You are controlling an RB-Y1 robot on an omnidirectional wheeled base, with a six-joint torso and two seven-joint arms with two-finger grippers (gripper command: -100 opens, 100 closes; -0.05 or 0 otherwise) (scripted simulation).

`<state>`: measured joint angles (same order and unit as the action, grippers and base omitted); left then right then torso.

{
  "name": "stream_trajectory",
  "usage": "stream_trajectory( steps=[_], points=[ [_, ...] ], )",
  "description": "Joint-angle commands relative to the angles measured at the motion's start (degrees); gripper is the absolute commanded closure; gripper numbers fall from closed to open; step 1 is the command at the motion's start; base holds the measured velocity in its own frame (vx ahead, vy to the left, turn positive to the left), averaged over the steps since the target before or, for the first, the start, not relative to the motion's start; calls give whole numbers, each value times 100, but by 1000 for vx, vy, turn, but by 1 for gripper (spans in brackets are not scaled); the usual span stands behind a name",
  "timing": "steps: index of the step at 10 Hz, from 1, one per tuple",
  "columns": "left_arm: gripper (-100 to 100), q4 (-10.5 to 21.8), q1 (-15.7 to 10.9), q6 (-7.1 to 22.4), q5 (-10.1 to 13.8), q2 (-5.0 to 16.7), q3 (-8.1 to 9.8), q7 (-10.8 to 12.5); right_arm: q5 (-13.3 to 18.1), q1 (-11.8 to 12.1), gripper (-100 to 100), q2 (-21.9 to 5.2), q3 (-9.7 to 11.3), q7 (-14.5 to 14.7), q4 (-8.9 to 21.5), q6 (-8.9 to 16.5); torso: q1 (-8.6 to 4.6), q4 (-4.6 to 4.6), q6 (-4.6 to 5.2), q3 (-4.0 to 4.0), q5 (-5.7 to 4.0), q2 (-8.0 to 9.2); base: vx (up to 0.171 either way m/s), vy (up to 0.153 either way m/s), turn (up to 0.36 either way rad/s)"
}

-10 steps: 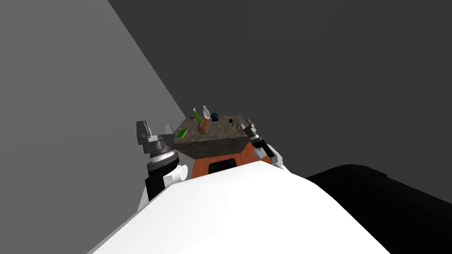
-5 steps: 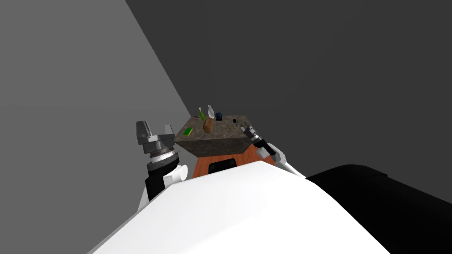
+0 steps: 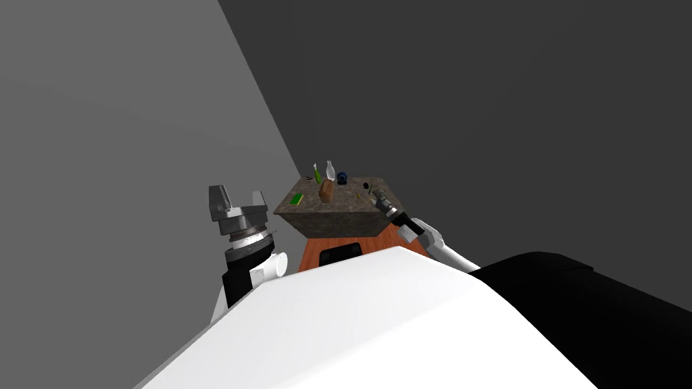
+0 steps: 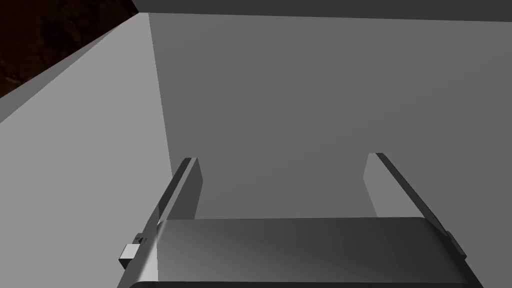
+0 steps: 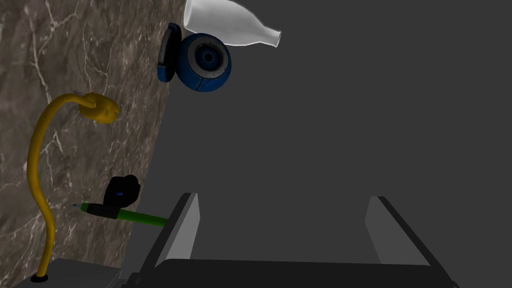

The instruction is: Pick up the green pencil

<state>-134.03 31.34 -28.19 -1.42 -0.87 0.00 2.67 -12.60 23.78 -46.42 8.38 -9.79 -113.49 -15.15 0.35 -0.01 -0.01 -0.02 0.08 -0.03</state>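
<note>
A dark, marble-patterned surface (image 3: 338, 206) stands in the corner of two plain grey walls, ahead of the robot.

The left gripper (image 3: 238, 196) is raised well off to the side of the surface, fingers spread wide with nothing between them.

The right gripper (image 3: 378, 196) reaches over the surface's right edge. Its fingers are also apart and empty.

In the right wrist view, a white bottle (image 5: 225, 20) and a blue round object (image 5: 202, 62) stand at the far side of the surface. A long yellow cord (image 5: 37, 165) curves across the marble nearer the gripper.

The slim green pencil (image 5: 142, 217) stands upright on the surface near its edge, just beside one finger of the right gripper (image 5: 282, 200) and outside the gap between the fingers. A small black object (image 5: 122, 192) sits against the pencil's far part.

The step in hand looks like the approach, with the grasp not yet made. The next move likely calls for shifting the right gripper sideways so the pencil sits between the fingers, lowering to the marble, then closing without catching the black object.
</note>
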Motion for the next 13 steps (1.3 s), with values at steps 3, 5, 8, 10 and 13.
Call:
stream_trajectory(
  steps=[3, 5, 8, 10, 13],
  points=[
    [0, 0, 0, 0, 0, 0, 0, 0, -14, 17, -100, -514, 41, -22, 242, 254, -10, 1, 2, 1, -1, 2, 13, 63, 87],
    [0, 0, 0, 0, 0, 0, 0, 0, -7, 33, -100, -763, 68, -25, 390, 417, -17, 0, 2, 1, -3, 1, 17, 47, 113],
    [0, 0, 1, 0, 0, 1, 1, 0, 31, 80, -100, -1189, 115, -23, 695, 759, -23, 1, 4, 3, -4, 5, 12, 44, 124],
    [0, 0, 0, 0, 0, 0, 1, 0, 60, 110, -100, -1448, 136, -18, 851, 938, -16, 0, 2, 0, -2, 0, 28, 54, 155],
    [0, 0, 1, 0, 0, 1, 1, 0, 136, 181, -100, -1846, 170, -2, 1163, 1303, -25, 1, 6, 1, -4, 1, 23, 39, 127]
  ],
)
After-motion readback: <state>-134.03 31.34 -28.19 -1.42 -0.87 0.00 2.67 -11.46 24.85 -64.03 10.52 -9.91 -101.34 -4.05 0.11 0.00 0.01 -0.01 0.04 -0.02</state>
